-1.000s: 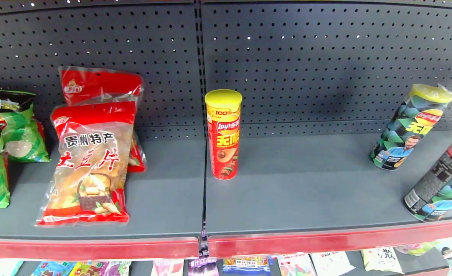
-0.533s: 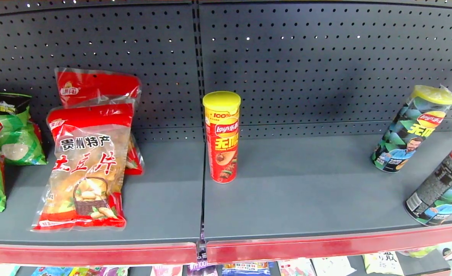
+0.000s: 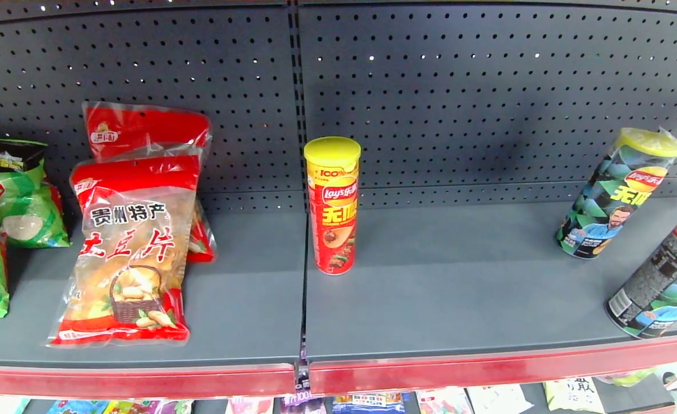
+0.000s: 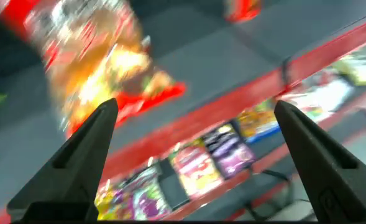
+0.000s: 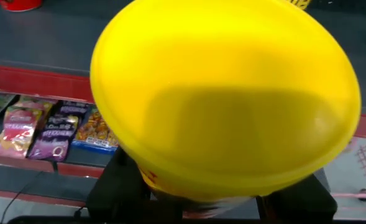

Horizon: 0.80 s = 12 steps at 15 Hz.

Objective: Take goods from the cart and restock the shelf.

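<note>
Chip can (image 5: 226, 93) with yellow lid, clamped in right gripper (image 5: 204, 202) jaws, held before the red front edge of the shelf (image 3: 459, 287), left gripper (image 4: 195, 104) jaws spread wide and empty, red can (image 3: 332, 204) upright mid-shelf, potato-slice bags (image 3: 126, 247) to its left.

On the shelf (image 3: 430, 287), one bag (image 3: 126, 253) is leaned before a second bag (image 3: 143, 129) at the left, more bags (image 3: 5, 195) are set further left, a tall can (image 3: 333, 207) is stood in the middle, two cans (image 3: 617, 192) are placed far right, small packets (image 3: 442, 399) are laid on the level below, and a held can (image 5: 226, 93) is gripped in the right gripper (image 5: 204, 199) near the front edge.
</note>
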Motion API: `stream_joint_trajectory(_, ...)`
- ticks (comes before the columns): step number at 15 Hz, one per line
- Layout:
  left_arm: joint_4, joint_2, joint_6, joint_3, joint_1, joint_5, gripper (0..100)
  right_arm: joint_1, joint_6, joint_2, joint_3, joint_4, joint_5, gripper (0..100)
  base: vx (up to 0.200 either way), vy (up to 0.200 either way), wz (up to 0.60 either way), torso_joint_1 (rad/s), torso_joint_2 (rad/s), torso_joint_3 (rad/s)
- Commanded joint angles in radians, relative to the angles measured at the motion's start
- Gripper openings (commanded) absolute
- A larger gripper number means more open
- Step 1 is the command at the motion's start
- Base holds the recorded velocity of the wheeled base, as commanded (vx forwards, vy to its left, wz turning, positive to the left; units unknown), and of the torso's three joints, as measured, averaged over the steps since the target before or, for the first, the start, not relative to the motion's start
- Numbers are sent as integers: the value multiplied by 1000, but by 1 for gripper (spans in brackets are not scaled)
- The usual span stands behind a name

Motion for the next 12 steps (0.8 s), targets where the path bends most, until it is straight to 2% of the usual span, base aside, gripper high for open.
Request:
stream_joint_trajectory(1,-152,503,-25,-220,-119,-151,100,26,7,3,19,-5,58,0,0,0,0,0,0,0)
stream_joint_trajectory(2,-252,635,-34,-282,-185,-177,100,29,10,18,17,-7,58,0,0,0,0,0,0,0)
stream_joint_trajectory(3,-330,750,-43,-349,-202,-191,100,27,19,21,17,-5,58,0,0,0,0,0,0,0)
stream_joint_trajectory(4,-365,864,-45,-418,-231,-192,100,29,33,19,23,-5,58,0,0,0,0,0,0,0)
stream_joint_trajectory(6,-370,1028,-45,-549,-298,-202,100,29,34,19,26,-5,59,0,0,0,0,0,0,0)
stream_joint_trajectory(8,-371,1138,-43,-630,-354,-206,100,29,44,18,25,-5,56,0,0,0,0,0,0,0)
stream_joint_trajectory(12,-374,1255,-31,-728,-361,-208,100,27,51,16,25,-7,53,0,0,0,0,0,0,0)
